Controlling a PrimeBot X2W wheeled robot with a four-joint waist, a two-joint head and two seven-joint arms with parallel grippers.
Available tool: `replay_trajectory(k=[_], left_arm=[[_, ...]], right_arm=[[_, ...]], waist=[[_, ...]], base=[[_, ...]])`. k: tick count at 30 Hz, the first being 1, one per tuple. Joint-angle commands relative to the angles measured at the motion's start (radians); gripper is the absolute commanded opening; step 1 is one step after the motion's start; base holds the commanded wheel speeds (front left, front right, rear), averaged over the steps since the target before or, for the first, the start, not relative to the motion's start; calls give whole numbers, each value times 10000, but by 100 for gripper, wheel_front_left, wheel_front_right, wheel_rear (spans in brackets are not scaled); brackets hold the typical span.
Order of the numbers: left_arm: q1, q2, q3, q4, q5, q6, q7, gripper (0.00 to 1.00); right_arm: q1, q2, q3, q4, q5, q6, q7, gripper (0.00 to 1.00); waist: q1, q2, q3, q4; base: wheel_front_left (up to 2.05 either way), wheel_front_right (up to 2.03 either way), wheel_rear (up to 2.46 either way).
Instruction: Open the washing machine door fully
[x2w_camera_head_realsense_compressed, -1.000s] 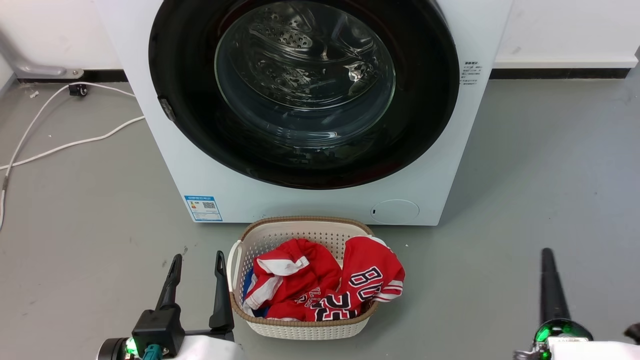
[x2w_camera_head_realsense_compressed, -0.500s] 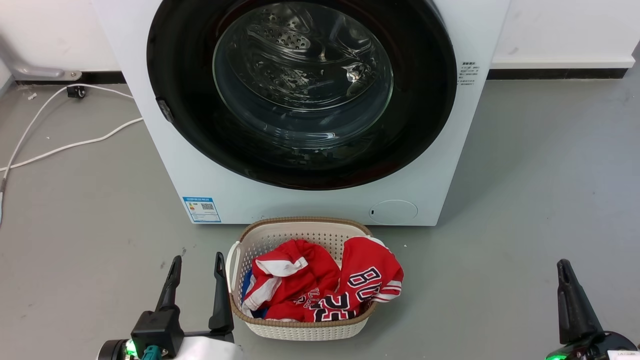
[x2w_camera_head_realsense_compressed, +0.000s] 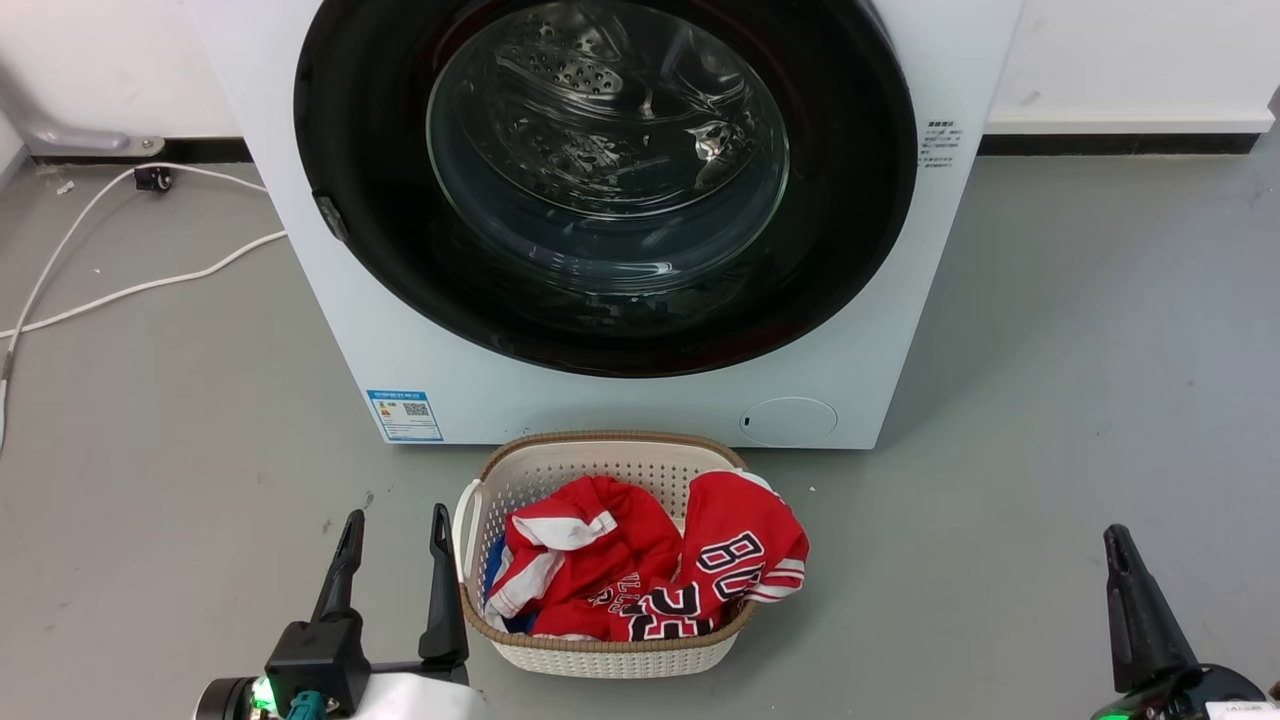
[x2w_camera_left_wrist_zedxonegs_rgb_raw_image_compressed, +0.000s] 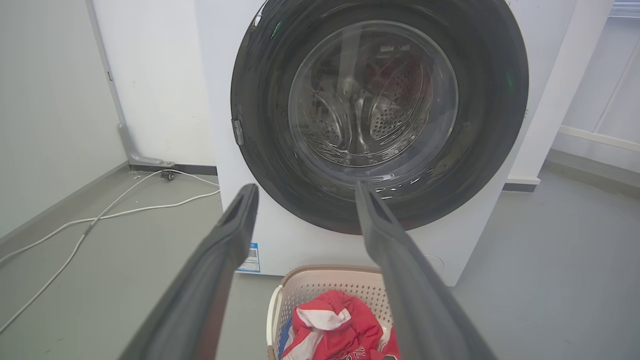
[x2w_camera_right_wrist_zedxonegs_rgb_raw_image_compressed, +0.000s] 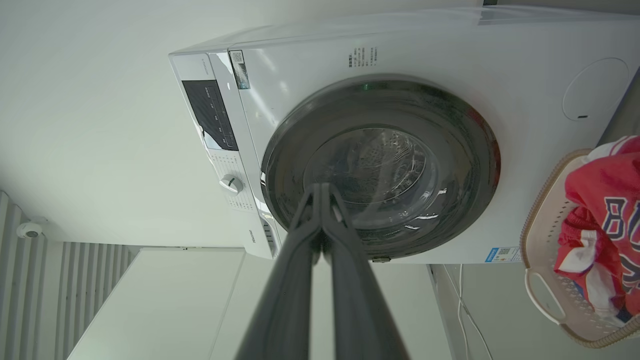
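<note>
The washing machine is a white front-loader standing straight ahead of me. The washing machine door, a glossy black ring around a clear glass bowl, lies flat against the front, shut. A small latch piece sits on the door's left edge. My left gripper is open and empty at the lower left, well short of the machine. In the left wrist view the left gripper points at the door. My right gripper is low at the far right, away from the machine. Seen in the right wrist view, the right gripper is shut on nothing.
A cream laundry basket with red jerseys stands on the grey floor just in front of the machine, between my grippers. White cables trail over the floor on the left. The wall runs behind the machine.
My right gripper has moved to the right and lower in the head view and now leans slightly left. The left gripper and the door have not moved.
</note>
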Motion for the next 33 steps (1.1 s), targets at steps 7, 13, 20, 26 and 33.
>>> replay_trajectory(k=[7,13,20,26,33], left_arm=[[-182,-8,53,-38,193,25,-27,100],[-503,-10,145,-99,491,88,-27,100],[-1044,-7,243,-246,839,186,-27,100],[-1646,-8,196,-468,965,119,-27,100],[-2350,-8,121,-690,1125,63,-27,100]], right_arm=[[-662,33,-312,198,78,3,-8,0],[-1954,-162,-1114,604,-160,3,332,0],[-4215,-888,-2112,1548,-195,3,722,0],[-6432,-1797,-2424,2506,-241,3,1362,0],[-8876,-2862,-2065,3820,-628,3,2002,0]], waist=[[0,0,187,39],[0,0,697,110],[0,0,1724,283],[0,0,2809,471],[0,0,4047,744]], base=[[0,0,0],[0,0,0],[0,0,0],[0,0,0],[0,0,0]])
